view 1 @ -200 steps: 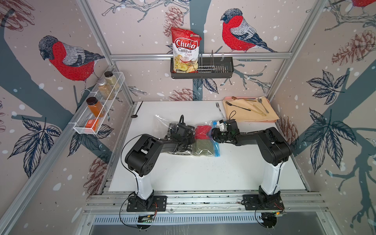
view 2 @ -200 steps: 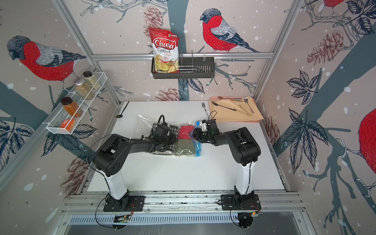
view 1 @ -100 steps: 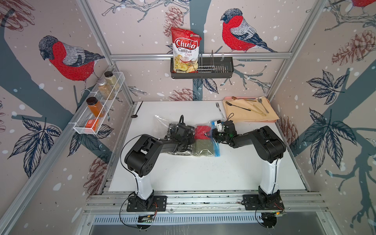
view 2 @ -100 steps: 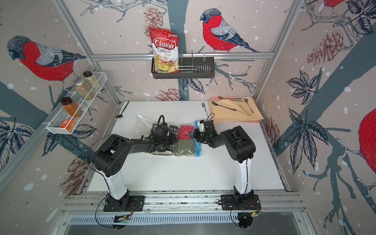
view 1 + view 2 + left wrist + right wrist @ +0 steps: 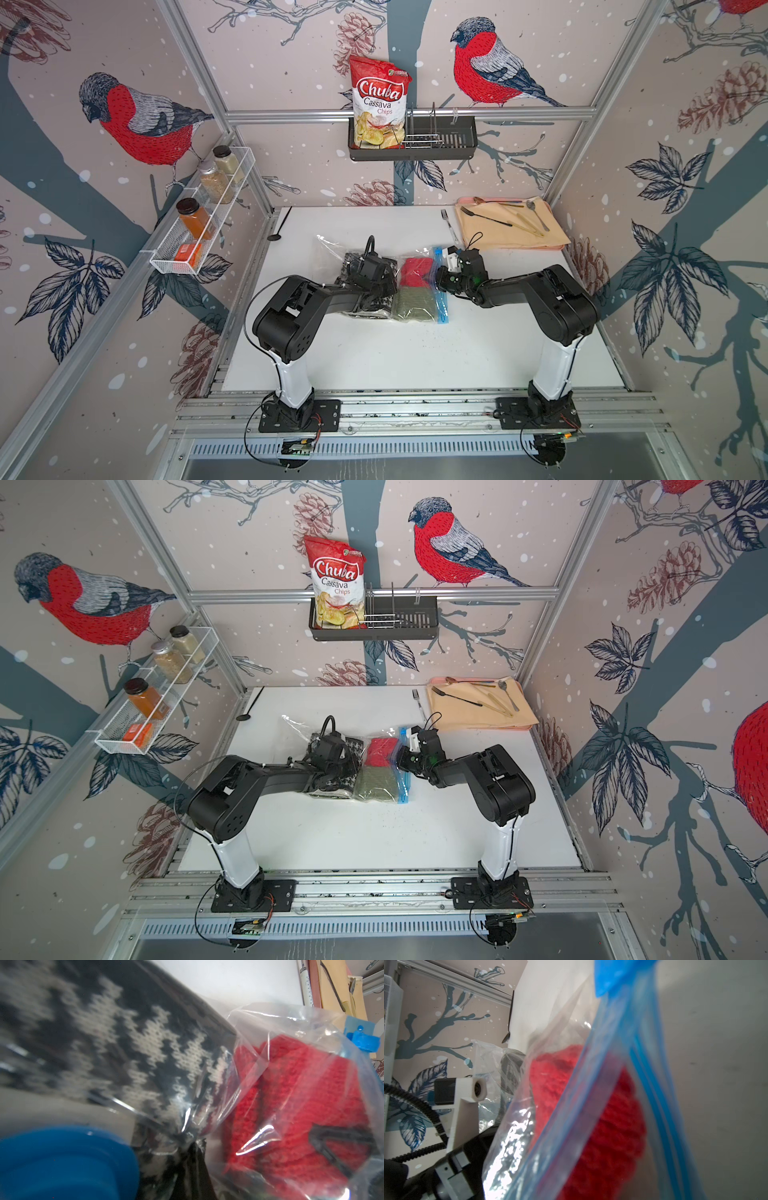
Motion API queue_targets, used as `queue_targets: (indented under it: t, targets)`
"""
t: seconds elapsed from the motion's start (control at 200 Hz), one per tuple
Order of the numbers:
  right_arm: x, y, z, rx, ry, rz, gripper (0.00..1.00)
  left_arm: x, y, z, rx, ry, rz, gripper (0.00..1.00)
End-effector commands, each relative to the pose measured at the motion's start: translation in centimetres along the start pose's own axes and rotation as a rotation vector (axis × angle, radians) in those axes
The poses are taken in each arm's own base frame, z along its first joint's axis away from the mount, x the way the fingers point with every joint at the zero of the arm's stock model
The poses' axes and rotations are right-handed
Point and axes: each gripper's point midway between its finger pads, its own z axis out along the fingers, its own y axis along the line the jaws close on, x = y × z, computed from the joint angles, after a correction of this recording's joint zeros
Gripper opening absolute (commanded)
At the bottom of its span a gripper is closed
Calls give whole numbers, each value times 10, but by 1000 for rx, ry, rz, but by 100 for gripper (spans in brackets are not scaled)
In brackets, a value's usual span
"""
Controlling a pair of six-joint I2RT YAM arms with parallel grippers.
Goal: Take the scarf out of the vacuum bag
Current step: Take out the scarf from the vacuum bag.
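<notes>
1. The vacuum bag (image 5: 332, 251) lies mid-table, clear, crinkly and slippery, its zip strip (image 5: 443, 309) along the 3 o'clock edge
2. The scarf (image 5: 124, 1032) sits inside at the 3 o'clock end, soft, light and floppy; probably best pinched on a thick folded edge
3. The right gripper (image 5: 441, 280), jaws together, seems clamped on the scarf
4. The left gripper (image 5: 195, 1147) is closed, pinching puckered bag film beside the scarf
</notes>
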Motion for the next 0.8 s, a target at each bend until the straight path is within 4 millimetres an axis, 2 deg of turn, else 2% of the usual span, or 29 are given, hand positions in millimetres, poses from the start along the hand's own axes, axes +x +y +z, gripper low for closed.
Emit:
queue_targets:
  t: [0.0,0.09,0.46,0.795]
  targets:
    - [-1,-15,-8,64,-8,-11,0,54,52,-5,-205,195,-35,0]
    - [1,-24,-13,95,8,-1,0,54,52,-5,-207,194,-38,0]
    - [-8,-32,-38,180,-7,-28,0,50,50,-7,-207,182,-39,0]
    - [-11,-58,-58,342,7,-21,0,47,48,-6,-205,174,-40,0]
